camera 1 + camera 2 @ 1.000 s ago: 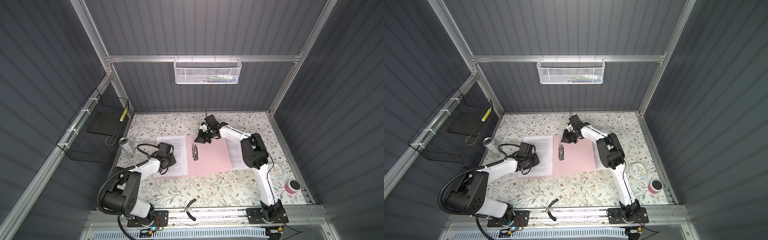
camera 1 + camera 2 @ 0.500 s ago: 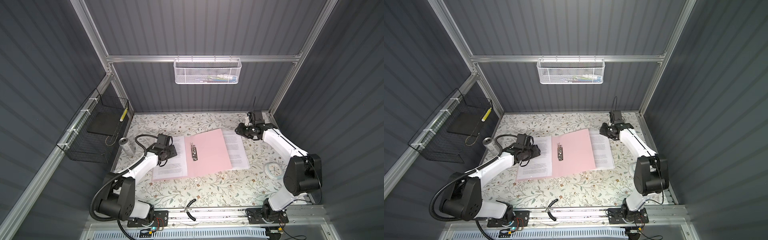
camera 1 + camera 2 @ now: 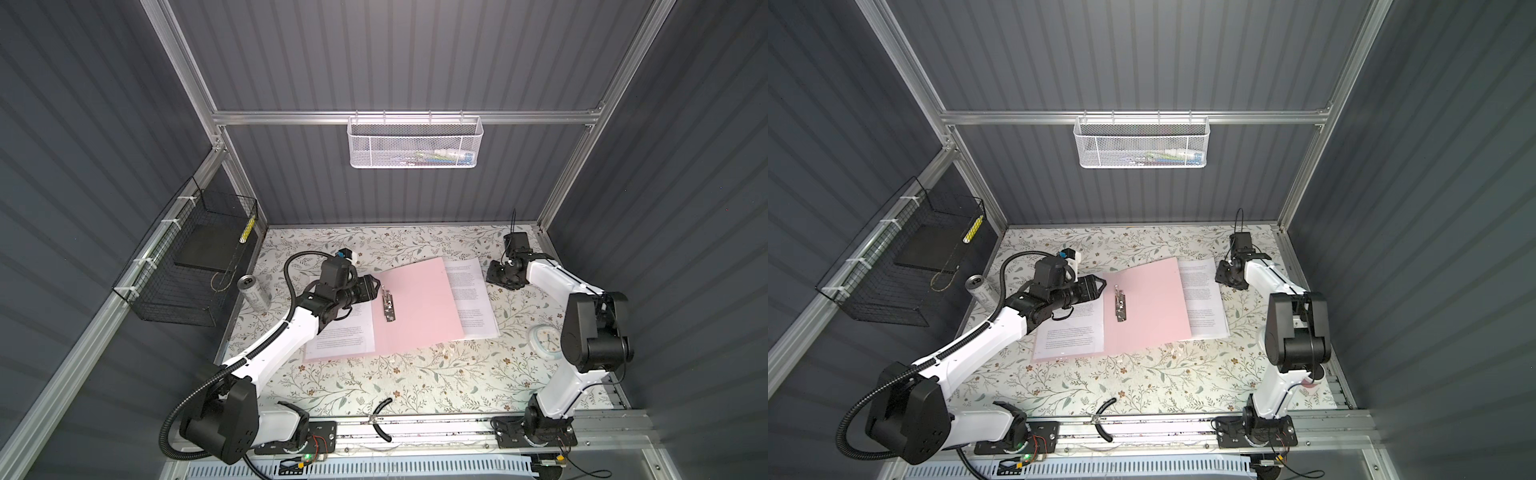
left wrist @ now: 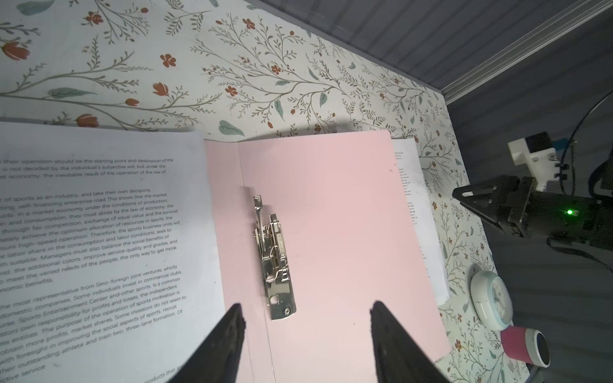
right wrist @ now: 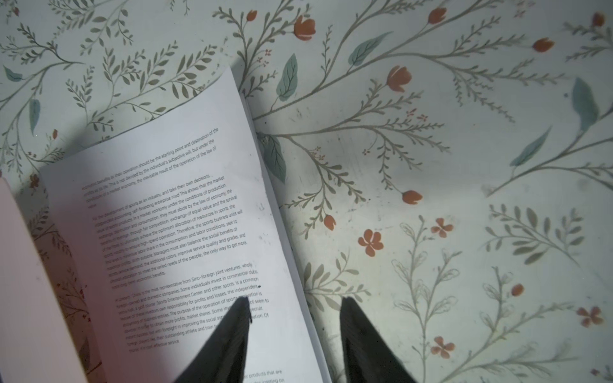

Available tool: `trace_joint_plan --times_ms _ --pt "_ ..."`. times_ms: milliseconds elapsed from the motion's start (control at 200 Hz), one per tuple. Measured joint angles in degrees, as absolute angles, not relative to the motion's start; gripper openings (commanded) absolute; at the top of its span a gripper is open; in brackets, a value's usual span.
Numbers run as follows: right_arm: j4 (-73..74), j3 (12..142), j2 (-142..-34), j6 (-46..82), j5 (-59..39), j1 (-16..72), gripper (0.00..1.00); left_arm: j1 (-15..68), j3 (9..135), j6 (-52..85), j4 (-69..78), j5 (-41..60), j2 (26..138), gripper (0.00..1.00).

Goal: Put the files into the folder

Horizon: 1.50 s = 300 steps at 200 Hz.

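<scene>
Files (image 3: 473,299) are lying at the open pink folder's (image 3: 415,307) right edge, mid-table, one sheet (image 3: 345,332) on its left cover; left gripper (image 4: 306,305) and right gripper (image 5: 295,300) are hovering, jaws apart, holding nothing.

Folder (image 4: 331,215): pale pink, card-like, matt, smooth. Clip bar (image 4: 277,262): bright metal, glossy. Files (image 4: 99,232): white paper, matt, black print. Table cover (image 5: 464,149): floral print, smooth, faint sheen, scuffed. Fingers (image 4: 225,348) of left gripper (image 4: 306,310): matt black plastic. Can (image 3: 254,291): metal, dull sheen. Side basket (image 3: 183,270): black wire. Rear basket (image 3: 411,145): white metal mesh
</scene>
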<state>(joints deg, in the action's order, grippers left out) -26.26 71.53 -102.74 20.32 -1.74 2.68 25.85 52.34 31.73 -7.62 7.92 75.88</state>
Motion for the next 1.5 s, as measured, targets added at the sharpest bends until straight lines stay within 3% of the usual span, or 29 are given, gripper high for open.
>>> trace_joint_plan --times_ms 680,1346,1501 --pt "-25.43 72.84 -110.06 20.64 -7.18 2.68 0.39 25.85 48.99 32.60 -3.73 8.82 78.48 0.54" --pt "-25.41 73.17 -110.26 21.89 -7.77 2.68 0.00 25.85 48.07 32.58 -3.77 8.60 78.67 0.48" --pt "-25.36 73.17 -110.26 22.09 -7.81 2.66 0.00 25.85 48.07 32.58 -3.77 8.60 78.67 0.47"
